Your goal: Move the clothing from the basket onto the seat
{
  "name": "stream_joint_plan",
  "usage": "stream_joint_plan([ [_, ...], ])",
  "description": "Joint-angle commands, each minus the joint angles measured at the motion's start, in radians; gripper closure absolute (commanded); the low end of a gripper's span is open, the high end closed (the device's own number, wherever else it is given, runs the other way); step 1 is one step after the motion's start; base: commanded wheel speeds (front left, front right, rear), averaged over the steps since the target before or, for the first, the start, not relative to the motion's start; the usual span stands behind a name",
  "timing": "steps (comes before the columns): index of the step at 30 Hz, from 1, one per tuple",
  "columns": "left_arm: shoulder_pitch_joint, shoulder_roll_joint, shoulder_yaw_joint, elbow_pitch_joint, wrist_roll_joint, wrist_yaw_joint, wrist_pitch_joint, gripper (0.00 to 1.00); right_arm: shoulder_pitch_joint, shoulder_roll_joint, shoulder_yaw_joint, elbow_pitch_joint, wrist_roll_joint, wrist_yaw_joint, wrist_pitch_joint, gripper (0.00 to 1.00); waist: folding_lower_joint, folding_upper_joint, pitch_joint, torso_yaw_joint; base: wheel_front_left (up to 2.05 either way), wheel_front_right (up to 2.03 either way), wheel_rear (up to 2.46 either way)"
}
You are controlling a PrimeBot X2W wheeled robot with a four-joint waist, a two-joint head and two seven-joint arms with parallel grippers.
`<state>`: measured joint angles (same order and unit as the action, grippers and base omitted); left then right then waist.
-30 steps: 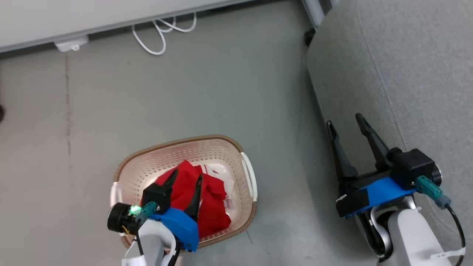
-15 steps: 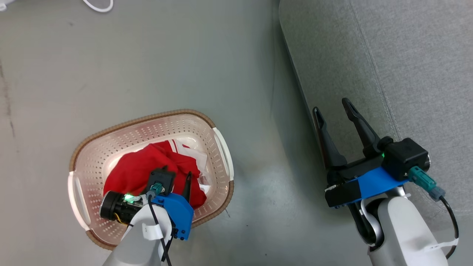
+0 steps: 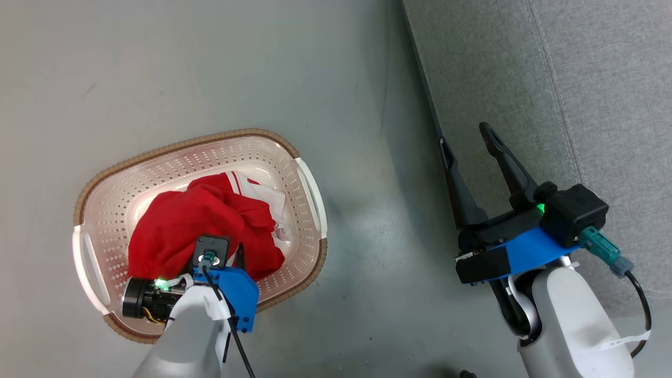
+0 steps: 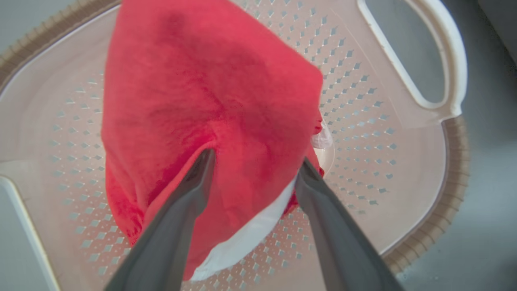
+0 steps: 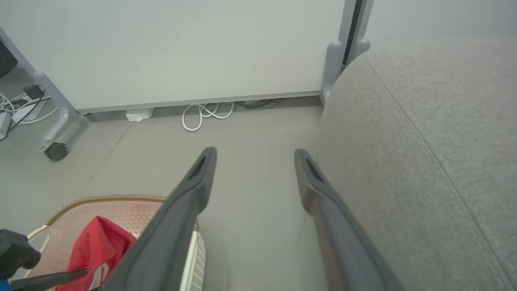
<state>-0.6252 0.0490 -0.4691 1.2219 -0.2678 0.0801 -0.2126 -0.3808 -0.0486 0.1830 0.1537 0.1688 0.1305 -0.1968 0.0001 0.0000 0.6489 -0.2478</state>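
Two tools | left tool (image 4: 256,157) spread open, pushed into red clothing (image 3: 178,226) inside basket (image 3: 210,139), lower left | right tool (image 3: 463,134) open over grey seat (image 3: 525,79) edge, right

Your left gripper (image 4: 257,157) points almost straight down from a bent wrist, its two fingers spread apart. Your right gripper (image 3: 463,134) points forward, its fingers also wide apart.

Grey floor (image 3: 210,63); white wall panel (image 5: 181,48); coiled white cable (image 5: 202,115) at base; castor (image 5: 55,151) nearby.
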Motion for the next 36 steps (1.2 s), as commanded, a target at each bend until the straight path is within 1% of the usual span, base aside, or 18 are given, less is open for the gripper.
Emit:
stream_joint_plan([
  [1, -0.032, 0.003, 0.003, 0.009, -0.006, 0.018, -0.004, 0.0, -0.016, -0.003, -0.001, -0.006, 0.003, 0.0, -0.005, 0.0, -0.0001, 0.0, 0.017, -0.004, 0.0, 0.0, 0.0],
  [6, -0.056, 0.012, 0.014, 0.027, -0.016, 0.056, -0.02, 0.0, -0.025, -0.003, 0.003, -0.016, 0.007, 0.0, -0.007, 0.0, -0.0001, 0.0, 0.047, -0.014, 0.0, 0.0, 0.0],
  [9, -0.068, 0.017, 0.012, 0.033, -0.018, 0.062, -0.029, 0.0, -0.025, -0.003, 0.006, -0.016, 0.011, 0.0, -0.009, 0.0, -0.0001, 0.0, 0.056, -0.017, 0.0, 0.0, 0.0],
  [10, -0.069, 0.019, 0.011, 0.035, -0.019, 0.063, -0.03, 0.42, -0.025, -0.003, 0.007, -0.014, 0.011, 0.0, -0.009, 0.0, -0.0001, 0.0, 0.058, -0.018, 0.0, 0.0, 0.0],
  [11, -0.07, 0.02, 0.011, 0.038, -0.02, 0.064, -0.032, 0.78, -0.025, -0.003, 0.008, -0.012, 0.012, 0.0, -0.01, 0.0, -0.0001, 0.0, 0.058, -0.018, 0.0, 0.0, 0.0],
  [12, -0.072, 0.019, 0.01, 0.04, -0.021, 0.062, -0.034, 1.0, -0.025, -0.003, 0.01, -0.01, 0.013, 0.0, -0.012, 0.0, -0.0001, 0.0, 0.058, -0.018, 0.0, 0.0, 0.0],
  [26, -0.066, 0.012, 0.0, 0.058, -0.05, 0.034, -0.038, 1.0, -0.029, -0.003, 0.018, 0.007, 0.006, 0.0, -0.013, 0.0, -0.0001, 0.0, 0.031, -0.006, 0.0, 0.0, 0.0],
  [31, -0.032, 0.007, -0.008, 0.061, -0.064, 0.025, -0.04, 1.0, -0.005, -0.003, 0.019, 0.028, -0.004, 0.0, -0.007, 0.0, -0.0001, 0.0, -0.026, 0.01, 0.0, 0.0, 0.0],
  [36, 0.008, 0.003, -0.026, 0.062, -0.069, 0.009, -0.045, 1.0, 0.017, -0.003, 0.02, 0.053, -0.017, 0.0, 0.005, 0.0, -0.0001, 0.0, -0.123, 0.039, 0.0, 0.0, 0.0],
])
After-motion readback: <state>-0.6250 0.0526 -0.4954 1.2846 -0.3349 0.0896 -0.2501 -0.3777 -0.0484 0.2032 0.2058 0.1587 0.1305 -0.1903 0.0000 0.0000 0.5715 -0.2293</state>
